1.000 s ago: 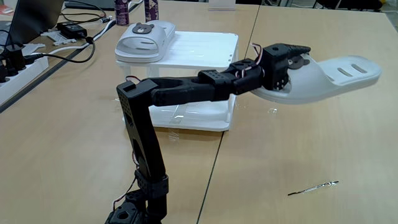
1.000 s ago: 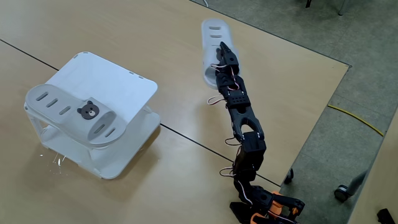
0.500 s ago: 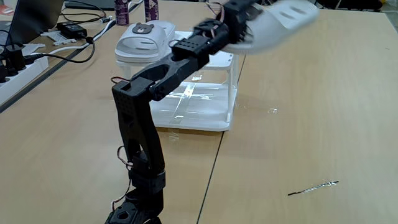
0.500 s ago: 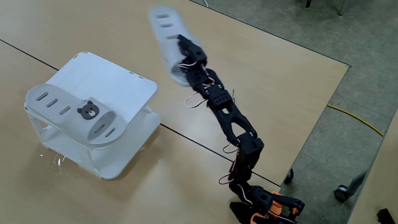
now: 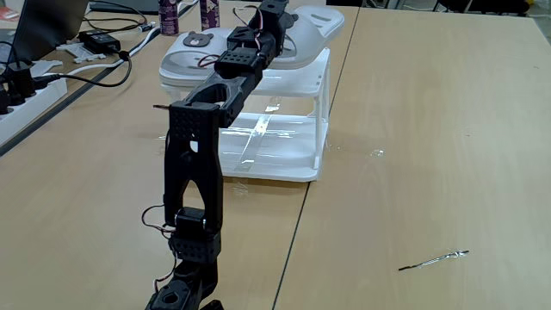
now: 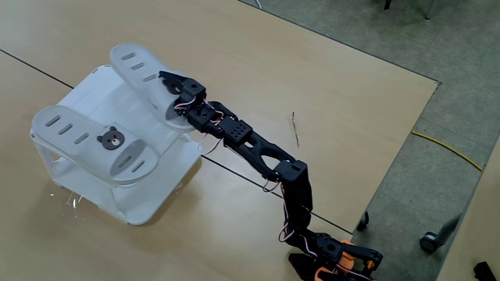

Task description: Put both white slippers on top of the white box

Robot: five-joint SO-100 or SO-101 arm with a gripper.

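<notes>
White slipper clamped in gripper, moved from table to over box.

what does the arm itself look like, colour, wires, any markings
The arm is matte black plastic, built of boxy angular links with visible servo blocks. Thin red and white wires loop loosely between the joints. The pincer is black too, with pointed fingers. In a fixed view, the base shows orange parts. No readable markings.
</notes>
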